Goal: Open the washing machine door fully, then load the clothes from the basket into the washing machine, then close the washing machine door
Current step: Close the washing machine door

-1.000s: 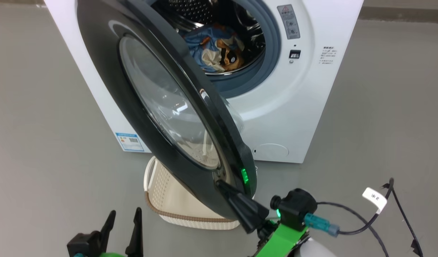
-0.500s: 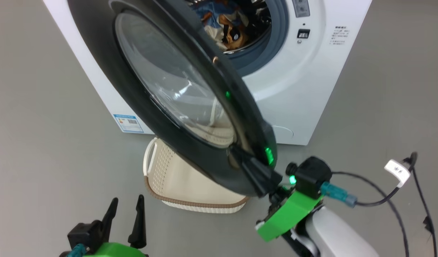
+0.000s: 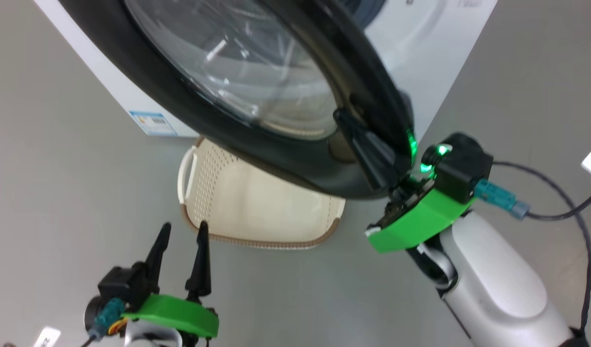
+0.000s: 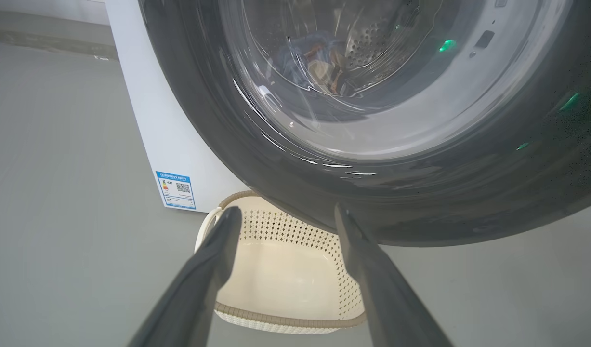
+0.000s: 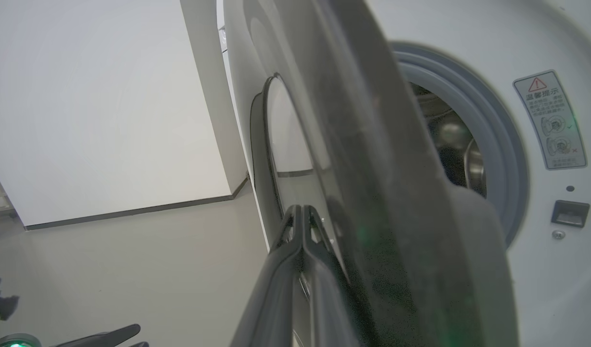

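Your right pincer (image 3: 342,119) pressed together, tips laid against the washing machine door (image 3: 276,154) near its 4 o'clock rim, door standing ajar, your left pincer (image 3: 184,226) spread and empty at 7 o'clock, the basket (image 3: 256,207) on the floor (image 3: 59,168) under the door, the clothes (image 4: 319,62) inside the washing machine (image 3: 425,53).

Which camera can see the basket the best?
The head view: the basket shows its brown rim, a handle and bare inside, only its far end under the washing machine door. The left wrist view sees it partly behind the fingers of the left gripper. The right wrist view faces the door's edge.
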